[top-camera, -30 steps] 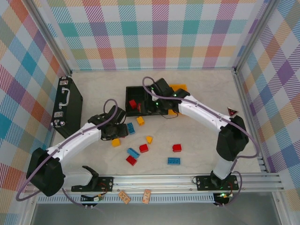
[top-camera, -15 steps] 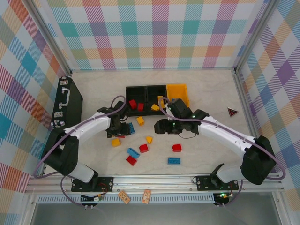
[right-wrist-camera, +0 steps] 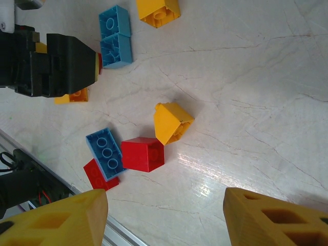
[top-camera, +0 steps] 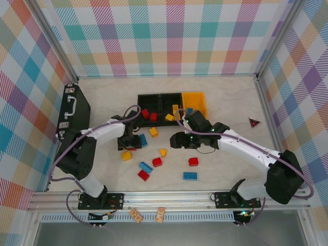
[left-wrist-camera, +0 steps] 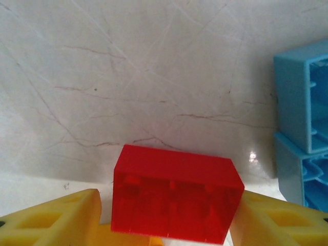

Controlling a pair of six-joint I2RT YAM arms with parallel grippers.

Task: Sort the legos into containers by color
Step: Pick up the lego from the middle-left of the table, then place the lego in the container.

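Red lego (left-wrist-camera: 174, 169) sat between my left claw's (left-wrist-camera: 171, 205) pads; my right claw (right-wrist-camera: 164, 220) was empty.
I had the left claw narrowed on it, apparently pinching, low over the worktop (left-wrist-camera: 154, 77) beside a blue lego (left-wrist-camera: 302, 102), arm curled inward with the wrist down. The right claw hung wide above a yellow lego (right-wrist-camera: 172, 123), arm stretched leftward, on the near side of the containers (top-camera: 197, 98).

Left arm (top-camera: 102, 132) low, right jaws apart
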